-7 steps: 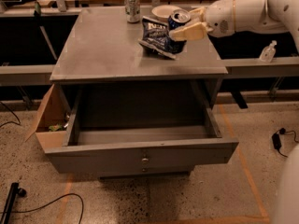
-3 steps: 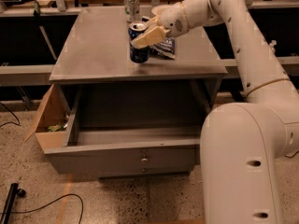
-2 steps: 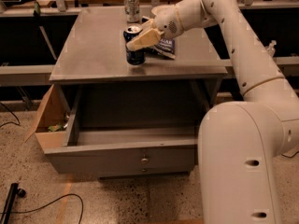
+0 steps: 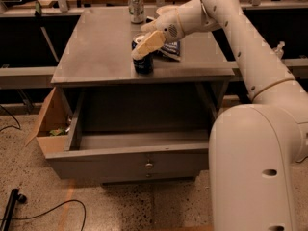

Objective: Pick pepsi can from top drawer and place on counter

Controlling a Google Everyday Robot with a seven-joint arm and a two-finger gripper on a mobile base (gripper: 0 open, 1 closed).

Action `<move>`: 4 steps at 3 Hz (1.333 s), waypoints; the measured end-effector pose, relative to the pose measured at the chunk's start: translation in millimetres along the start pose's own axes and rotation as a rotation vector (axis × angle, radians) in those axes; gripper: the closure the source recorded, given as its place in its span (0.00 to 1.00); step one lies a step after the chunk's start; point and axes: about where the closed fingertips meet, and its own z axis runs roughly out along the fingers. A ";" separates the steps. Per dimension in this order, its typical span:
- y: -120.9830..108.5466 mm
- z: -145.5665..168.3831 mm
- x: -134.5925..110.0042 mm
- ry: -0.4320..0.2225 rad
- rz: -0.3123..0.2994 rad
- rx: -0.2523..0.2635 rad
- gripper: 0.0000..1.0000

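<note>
The pepsi can [image 4: 143,64] is dark blue and stands upright on the grey counter [image 4: 98,47], near its front edge. My gripper [image 4: 146,43] reaches in from the right. Its pale fingers [image 4: 150,41] sit around the can's top, wide open. The top drawer [image 4: 127,157] is pulled out wide below the counter. Its inside looks empty, and its small round knob [image 4: 149,165] shows on the front panel.
A silver-and-pale can [image 4: 136,6] stands at the counter's back edge, with a white bowl [image 4: 165,9] beside it. A blue chip bag [image 4: 170,49] lies just right of the pepsi can. An open cardboard box [image 4: 49,125] sits left of the cabinet. My arm's white body [image 4: 255,167] fills the right side.
The gripper has carried the pepsi can left and toward the counter's front edge, then lower, so the can now rests on the counter. The drawer has stayed open.
</note>
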 end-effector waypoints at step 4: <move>20.5 -134.6 123.9 -0.030 0.269 0.339 0.00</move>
